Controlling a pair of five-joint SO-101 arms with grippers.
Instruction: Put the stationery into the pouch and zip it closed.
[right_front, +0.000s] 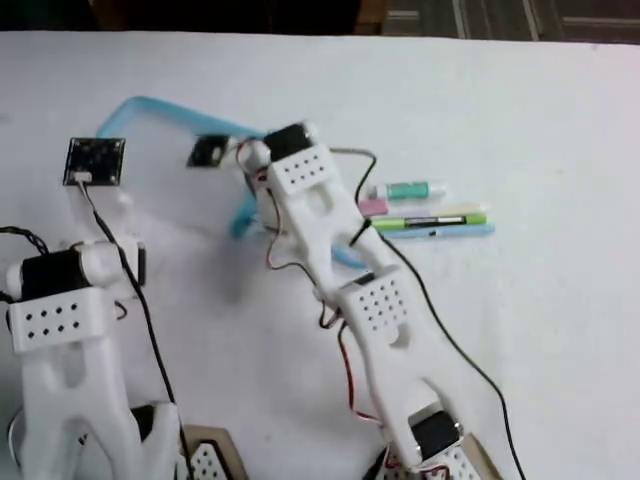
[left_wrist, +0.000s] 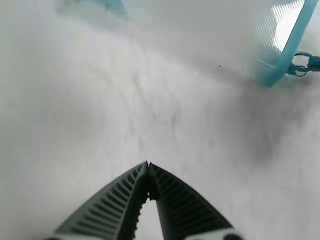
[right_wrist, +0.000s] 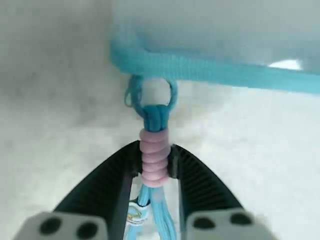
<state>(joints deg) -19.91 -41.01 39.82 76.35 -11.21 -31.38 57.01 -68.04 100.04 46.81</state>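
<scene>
Overhead, the pouch (right_front: 150, 104) is lying toward 10 o'clock of the table (right_front: 560, 330) centre, and the stationery (right_front: 430, 212) is sitting outside it toward 3 o'clock, just beside the right arm. Left wrist view: the left gripper (left_wrist: 148, 167) is hanging pinched together and empty near a pouch corner. Right wrist view: the right gripper (right_wrist: 154, 150) is clamping the beaded zipper pull (right_wrist: 154, 162). Judgement: the pouch is looking light, limp and slippery. The cord is offering a small, sure hold, though tugging risks dragging the unpinned pouch.
</scene>
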